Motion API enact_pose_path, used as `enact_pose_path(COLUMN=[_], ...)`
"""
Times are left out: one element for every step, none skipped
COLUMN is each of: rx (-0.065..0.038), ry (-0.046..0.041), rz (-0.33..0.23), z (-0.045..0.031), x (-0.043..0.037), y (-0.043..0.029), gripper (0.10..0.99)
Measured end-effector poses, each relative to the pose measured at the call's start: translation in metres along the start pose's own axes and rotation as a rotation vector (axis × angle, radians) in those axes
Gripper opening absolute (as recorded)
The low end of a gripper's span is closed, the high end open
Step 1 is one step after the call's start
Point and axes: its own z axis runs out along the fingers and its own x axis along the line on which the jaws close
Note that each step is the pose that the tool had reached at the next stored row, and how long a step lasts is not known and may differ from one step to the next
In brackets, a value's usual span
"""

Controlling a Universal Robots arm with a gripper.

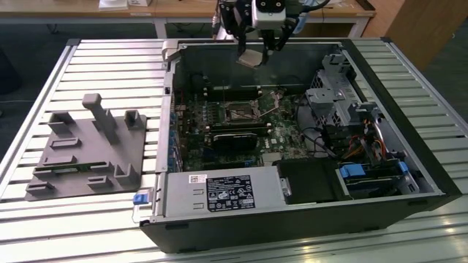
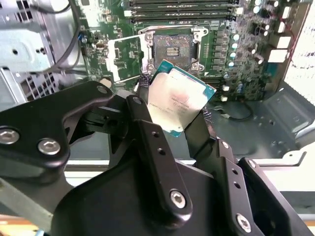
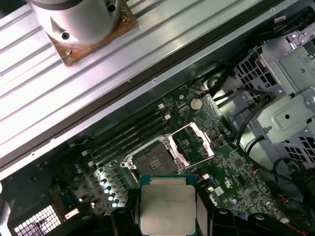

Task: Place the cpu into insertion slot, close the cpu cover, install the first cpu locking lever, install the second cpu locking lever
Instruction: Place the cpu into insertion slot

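The gripper (image 2: 174,105) is clenched on the cpu (image 2: 181,96), its black fingers (image 2: 147,130) pressing two opposite edges of the chip; the chip hangs tilted in the air, silver top showing, above the open computer case (image 1: 380,164) and close to the case wall farthest from the exterior camera; it touches nothing but the fingers. Below it on the green board the insertion slot (image 2: 171,48) lies bare, its dark centre uncovered; the cpu cover (image 2: 125,58) stands swung up on its hinged edge just beside the slot, so the space over the socket is open. Long memory slots (image 2: 179,6) run along one side of the socket; a black card (image 1: 235,137) lies near its other side; a metal drive cage (image 1: 332,98) with loose cables crowds the exterior view's right, and a power supply (image 1: 219,192) fills the near corner. The case rests on a slatted metal table (image 1: 102,60); a grey fixture plate (image 1: 87,148) sits apart at the exterior view's left; wooden desks (image 1: 183,8) stand behind.
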Motion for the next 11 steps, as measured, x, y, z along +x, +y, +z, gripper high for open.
enact_pose_path(rx=[0.0,-0.001,-0.001,-0.001,-0.001,-0.002,-0.002,-0.002,-0.003,-0.003,-0.003], ry=[-0.0014,-0.0028,-0.0043,-0.0057,-0.0072,-0.0087,-0.0103,-0.0118,-0.0132,-0.0147,-0.0162], rz=[0.017,0.034,0.051,0.068,0.086,0.103,0.122,0.14,0.157,0.176,0.193], z=[0.0002,0.0004,0.0005,0.0007,0.001,0.0012,0.0014,0.0017,0.0019,0.0022,0.0025], x=[0.0,0.0,0.0,0.0,0.0,0.0,0.0,0.0,0.0,0.0,0.0], y=[0.0,0.0,0.0,0.0,-0.0001,-0.0001,-0.0001,-0.0001,-0.0001,-0.0002,-0.0002], gripper=[0.541,0.541,0.541,0.541,0.541,0.541,0.541,0.541,0.541,0.541,0.541])
